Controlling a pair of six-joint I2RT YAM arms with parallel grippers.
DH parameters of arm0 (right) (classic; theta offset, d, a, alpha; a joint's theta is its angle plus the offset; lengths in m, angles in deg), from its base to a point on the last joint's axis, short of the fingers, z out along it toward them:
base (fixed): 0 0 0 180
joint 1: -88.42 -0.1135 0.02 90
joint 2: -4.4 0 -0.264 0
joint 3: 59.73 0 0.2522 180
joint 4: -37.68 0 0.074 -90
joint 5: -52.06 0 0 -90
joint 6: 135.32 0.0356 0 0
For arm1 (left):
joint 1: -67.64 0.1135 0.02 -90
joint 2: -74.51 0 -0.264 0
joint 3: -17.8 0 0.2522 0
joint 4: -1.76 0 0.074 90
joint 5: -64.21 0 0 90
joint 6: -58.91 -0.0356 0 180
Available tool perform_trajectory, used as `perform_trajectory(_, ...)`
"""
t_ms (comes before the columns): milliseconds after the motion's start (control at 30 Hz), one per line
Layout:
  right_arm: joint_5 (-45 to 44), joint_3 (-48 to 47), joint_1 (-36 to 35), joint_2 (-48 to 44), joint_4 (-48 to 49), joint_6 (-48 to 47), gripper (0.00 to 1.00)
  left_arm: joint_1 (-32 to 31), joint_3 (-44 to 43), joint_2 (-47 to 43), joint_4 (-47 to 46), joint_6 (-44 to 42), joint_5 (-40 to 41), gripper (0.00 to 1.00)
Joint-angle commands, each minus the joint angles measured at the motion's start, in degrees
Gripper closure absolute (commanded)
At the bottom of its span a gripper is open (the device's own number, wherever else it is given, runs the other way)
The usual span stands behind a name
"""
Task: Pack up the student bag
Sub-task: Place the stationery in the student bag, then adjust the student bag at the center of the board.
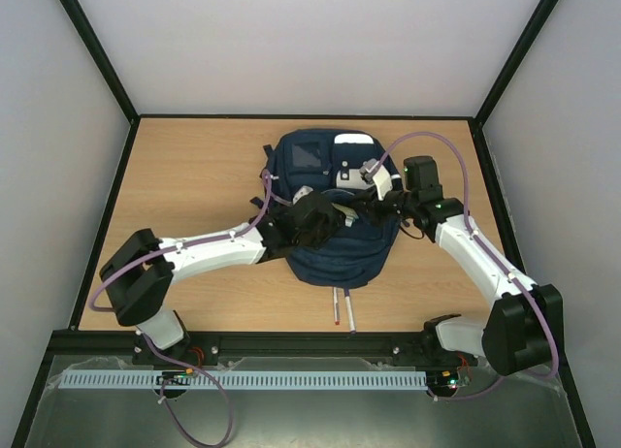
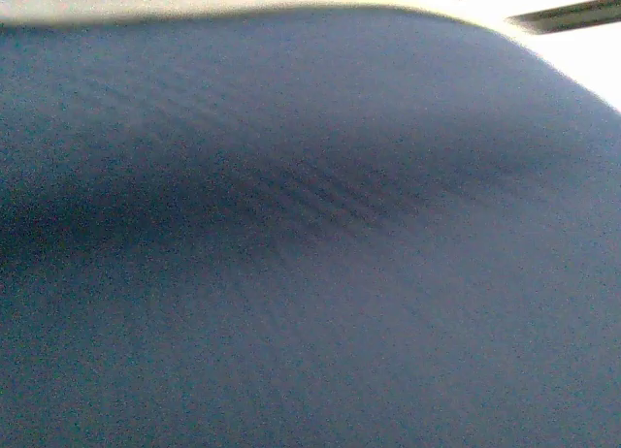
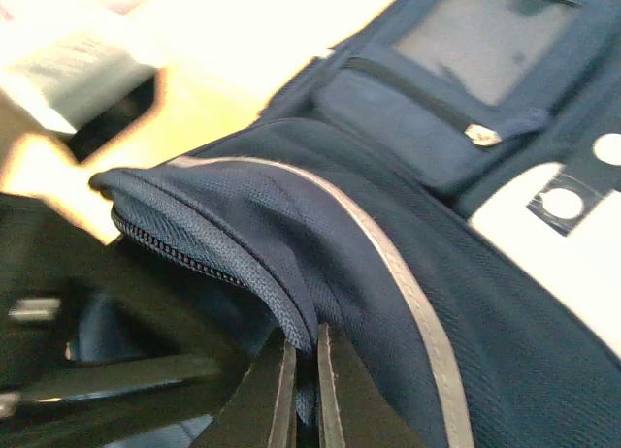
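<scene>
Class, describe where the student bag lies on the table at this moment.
In the top view, the student bag lies centred on the table, slightly toward the far edge, with two pen-like sticks by its near end.

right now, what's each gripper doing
Left gripper: over the student bag, jaws hidden, cannot tell.
Right gripper: shut on the bag's fabric edge beside the zip.

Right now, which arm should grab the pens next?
Probably the left. The right gripper is pinched shut on the zipper edge of the student bag, so it's busy. The left gripper rests at the bag's middle, just beyond the pens, and could pull back to them.
</scene>
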Motion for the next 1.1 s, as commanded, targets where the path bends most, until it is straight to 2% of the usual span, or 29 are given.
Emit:
perform_trajectory(0,-8.3,-0.8,2.2,0.9,0.7,0.7,0.99,-1.4,-1.2,-7.0,2.4,-8.7,-0.3,0.52)
perform_trajectory(167,-8.2,-0.7,2.2,1.6,0.7,0.8,0.99,-0.7,0.0,-6.8,3.7,-15.6,-2.1,0.53)
perform_trajectory(300,-8.1,-0.7,2.2,2.0,0.7,0.9,0.99,0.2,-0.5,-5.2,4.1,-21.0,-8.5,0.57)
perform_trajectory(467,-8.2,-0.7,2.2,1.9,0.7,0.8,0.99,-1.6,2.0,-8.5,10.2,-26.0,-9.6,0.63)
perform_trajectory(600,-8.2,-0.7,2.2,2.1,0.6,0.7,0.99,-3.4,8.3,-15.1,13.7,-29.8,-10.1,0.72)
perform_trajectory(667,-7.9,-0.8,2.2,2.4,0.6,0.6,0.99,-3.6,11.6,-18.1,13.2,-32.6,-13.0,0.8)
perform_trajectory(767,-7.7,-0.9,2.2,2.6,0.5,0.6,0.99,-3.6,13.3,-19.8,16.7,-33.9,-12.8,0.9)
perform_trajectory(867,-7.2,-0.9,2.2,2.1,0.5,0.8,0.99,-3.2,14.8,-18.5,18.5,-34.0,-11.2,0.97)
perform_trajectory(1067,-7.0,-0.5,2.2,1.5,0.7,0.6,0.99,-1.9,14.0,-10.2,16.1,-34.4,-12.0,0.98)
